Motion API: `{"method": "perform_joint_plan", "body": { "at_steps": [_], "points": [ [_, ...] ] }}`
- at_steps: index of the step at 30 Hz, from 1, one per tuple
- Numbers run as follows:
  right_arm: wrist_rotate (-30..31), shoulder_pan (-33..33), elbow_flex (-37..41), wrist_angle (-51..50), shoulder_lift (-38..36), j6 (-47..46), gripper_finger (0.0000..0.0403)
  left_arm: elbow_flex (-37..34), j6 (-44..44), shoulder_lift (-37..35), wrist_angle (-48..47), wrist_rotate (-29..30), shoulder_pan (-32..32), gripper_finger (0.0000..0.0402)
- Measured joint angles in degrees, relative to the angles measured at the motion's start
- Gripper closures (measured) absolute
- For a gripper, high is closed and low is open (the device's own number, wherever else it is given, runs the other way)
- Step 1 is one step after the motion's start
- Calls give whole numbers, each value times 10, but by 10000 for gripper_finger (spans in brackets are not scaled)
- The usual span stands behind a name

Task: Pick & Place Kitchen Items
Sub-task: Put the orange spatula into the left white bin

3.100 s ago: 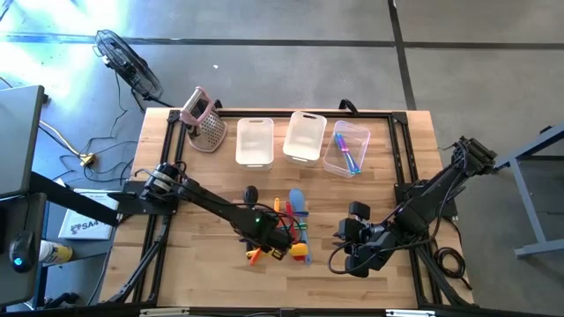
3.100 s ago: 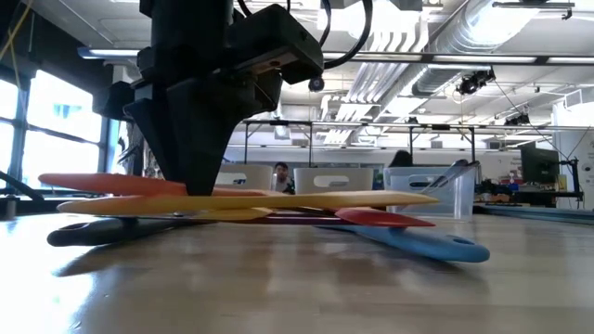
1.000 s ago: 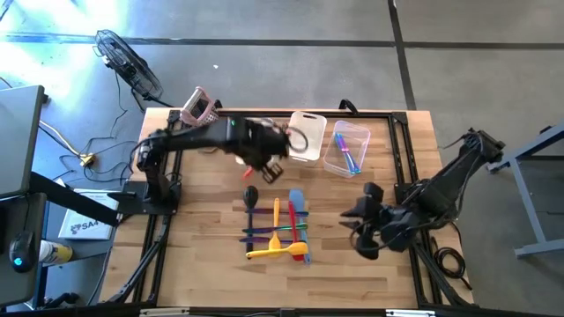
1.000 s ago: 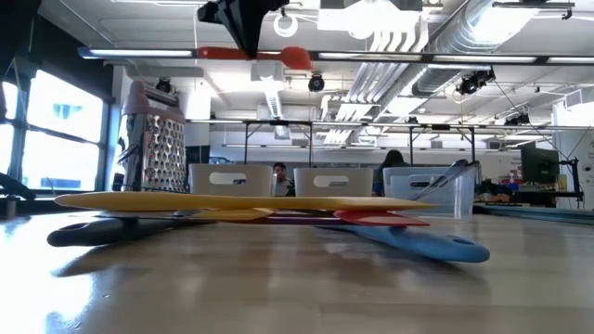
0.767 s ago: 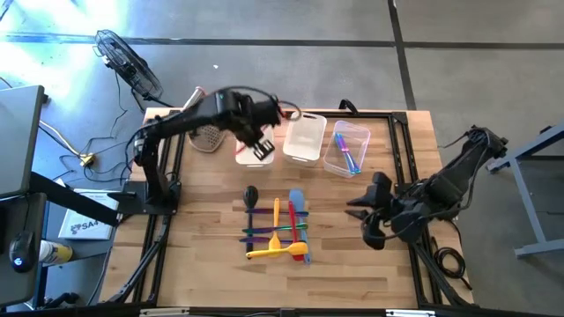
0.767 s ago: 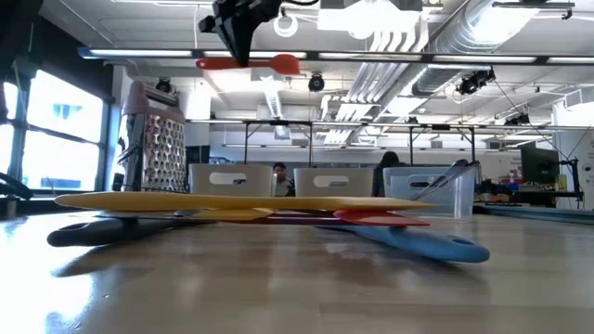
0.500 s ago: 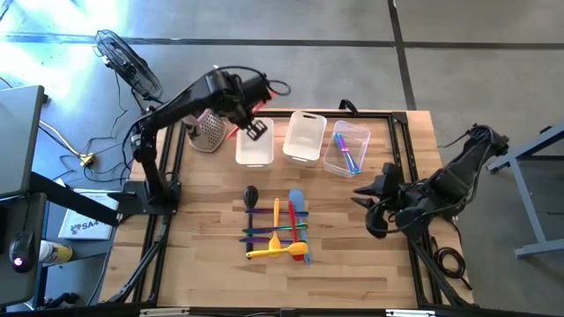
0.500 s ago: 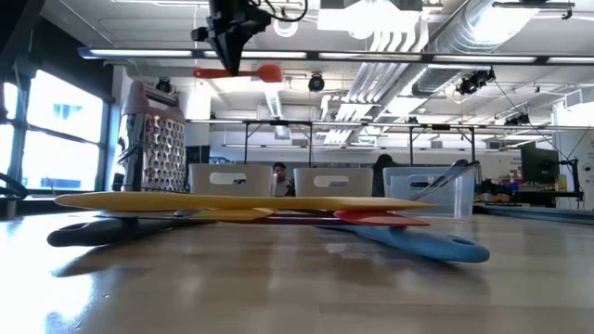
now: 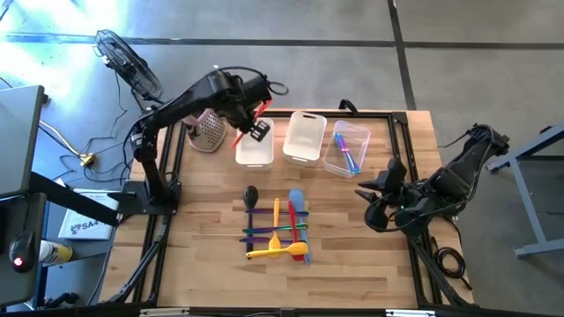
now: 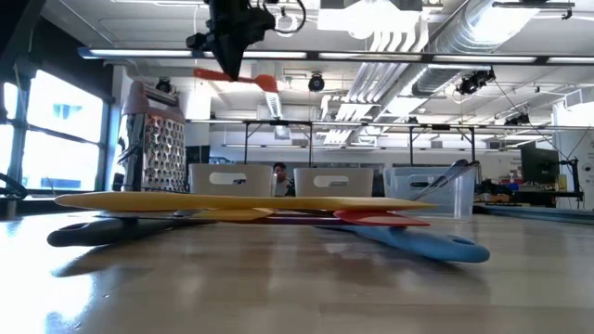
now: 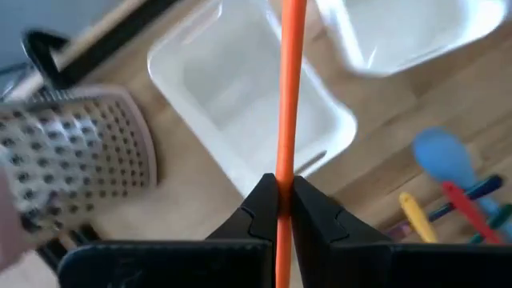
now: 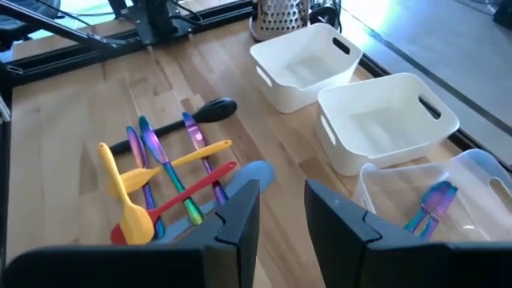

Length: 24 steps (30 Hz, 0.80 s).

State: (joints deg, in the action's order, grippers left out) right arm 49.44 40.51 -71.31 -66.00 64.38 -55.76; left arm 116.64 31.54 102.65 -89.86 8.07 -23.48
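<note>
Gripping the level orange spatula (image 10: pixel 237 77) crosswise, left gripper (image 11: pixel 280 210).

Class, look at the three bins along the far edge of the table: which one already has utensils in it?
The clear bin at the right end of the row, nearest the right arm. Slim colourful utensils lie inside; the two white bins beside it look empty.

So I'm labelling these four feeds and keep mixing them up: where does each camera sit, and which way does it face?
High: overhead, looking straight down at the table; both arms show, the left tool over the left bin.
Low: table height, level across the utensil pile; left tool hangs from above.
Left wrist: looks down past its fingers, shut on the orange utensil.
Right wrist: past its open fingers toward the bins.
Shared: the grater appears in all four.
</note>
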Motion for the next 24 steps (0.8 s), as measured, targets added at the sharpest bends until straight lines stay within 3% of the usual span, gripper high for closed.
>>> {"method": "perform_joint_plan", "body": {
  "at_steps": [7,12,18,24],
  "points": [
    [4,0,0,-1,0,9,309,-141,8,3,3,-71,-13,390],
    [2,0,0,-1,0,16,309,-209,8,4,59,-139,-21,390],
    [-3,0,0,0,0,15,309,-228,20,5,127,-183,-32,390],
    [-17,0,0,2,0,2,309,-228,27,23,131,-188,-61,390]
  ]
}}
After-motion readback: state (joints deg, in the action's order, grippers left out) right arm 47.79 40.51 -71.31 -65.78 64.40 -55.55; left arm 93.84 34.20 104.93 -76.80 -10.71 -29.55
